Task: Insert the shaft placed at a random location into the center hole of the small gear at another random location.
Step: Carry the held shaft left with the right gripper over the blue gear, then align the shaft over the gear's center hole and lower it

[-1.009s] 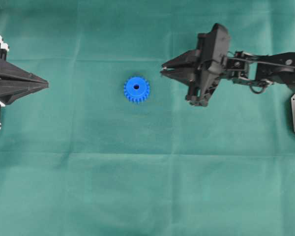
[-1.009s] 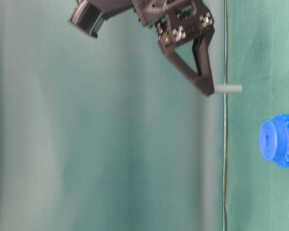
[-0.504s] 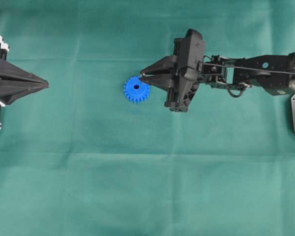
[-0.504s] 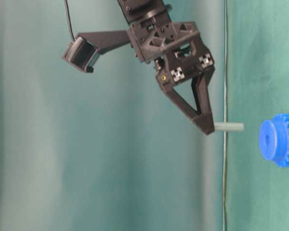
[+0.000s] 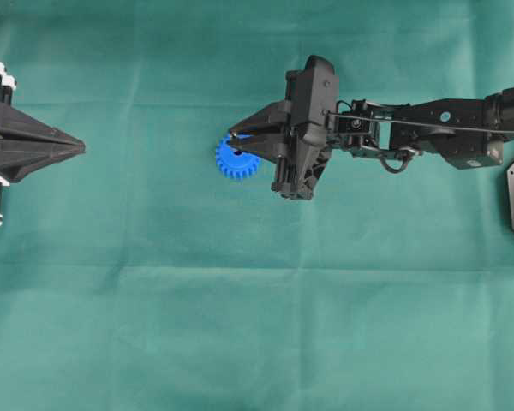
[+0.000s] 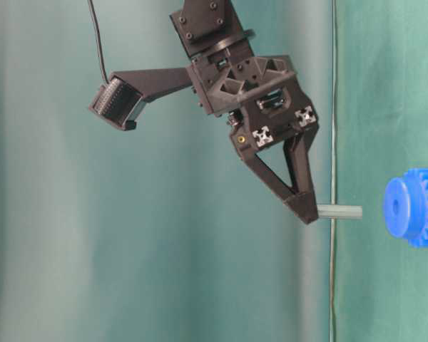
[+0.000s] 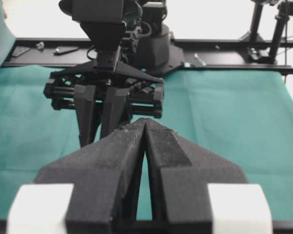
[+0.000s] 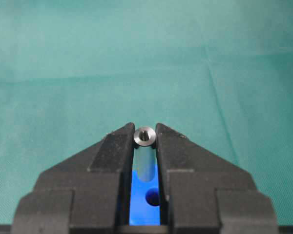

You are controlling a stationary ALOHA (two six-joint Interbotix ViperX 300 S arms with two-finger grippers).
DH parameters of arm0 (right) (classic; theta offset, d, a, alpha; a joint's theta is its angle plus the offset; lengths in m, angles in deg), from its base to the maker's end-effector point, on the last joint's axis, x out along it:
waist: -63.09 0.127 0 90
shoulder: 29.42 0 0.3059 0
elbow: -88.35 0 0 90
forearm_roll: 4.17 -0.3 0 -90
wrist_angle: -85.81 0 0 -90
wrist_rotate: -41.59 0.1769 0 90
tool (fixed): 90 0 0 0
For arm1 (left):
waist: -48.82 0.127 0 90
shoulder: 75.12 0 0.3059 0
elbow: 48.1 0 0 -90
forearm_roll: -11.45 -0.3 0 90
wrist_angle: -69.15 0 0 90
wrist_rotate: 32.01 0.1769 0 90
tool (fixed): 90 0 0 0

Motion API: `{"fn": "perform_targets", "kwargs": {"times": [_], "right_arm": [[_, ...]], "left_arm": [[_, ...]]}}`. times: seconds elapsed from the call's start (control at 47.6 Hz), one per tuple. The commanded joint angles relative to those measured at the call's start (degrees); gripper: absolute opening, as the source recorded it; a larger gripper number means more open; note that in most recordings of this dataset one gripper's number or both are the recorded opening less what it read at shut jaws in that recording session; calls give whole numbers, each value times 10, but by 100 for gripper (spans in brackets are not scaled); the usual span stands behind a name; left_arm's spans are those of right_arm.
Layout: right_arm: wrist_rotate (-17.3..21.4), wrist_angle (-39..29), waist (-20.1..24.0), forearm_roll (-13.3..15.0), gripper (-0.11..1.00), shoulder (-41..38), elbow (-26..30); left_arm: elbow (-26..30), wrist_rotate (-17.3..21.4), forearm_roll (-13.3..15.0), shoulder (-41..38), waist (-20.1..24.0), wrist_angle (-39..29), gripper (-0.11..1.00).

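Note:
The small blue gear (image 5: pixel 233 163) lies flat on the green cloth, its right side hidden under my right gripper (image 5: pixel 235 137). That gripper is shut on the shaft (image 8: pixel 144 137), a short silvery pin held upright at its fingertips. In the table-level view the shaft (image 6: pixel 340 211) hangs above the gear (image 6: pixel 412 207) with a gap between them. In the right wrist view the gear (image 8: pixel 142 204) shows between the fingers, and the center hole (image 8: pixel 153 197) lies a little off the shaft's lower end. My left gripper (image 5: pixel 79 147) rests shut and empty at the far left.
Green cloth (image 5: pixel 257 325) covers the whole table. The right arm (image 5: pixel 428 137) stretches in from the right edge. In the left wrist view the right gripper (image 7: pixel 103 109) stands straight ahead of my left gripper (image 7: pixel 145 123).
My right gripper has moved left with the shaft, from well right of the gear to over it. The gear and the left gripper have not moved.

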Motion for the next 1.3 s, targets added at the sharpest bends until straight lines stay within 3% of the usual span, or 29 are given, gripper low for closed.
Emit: {"fn": "perform_targets", "kwargs": {"times": [0.0,0.714,1.282], "right_arm": [[-3,-1,1,-2,14,8,13],[-3,5,-3,-3,14,-42,15],[-6,8,-4,-2,14,-5,10]], "left_arm": [[11,-1,-1,-4,0,2,0],[11,-1,-1,-5,0,2,0],[11,-1,0,-5,0,-2,0]]}}
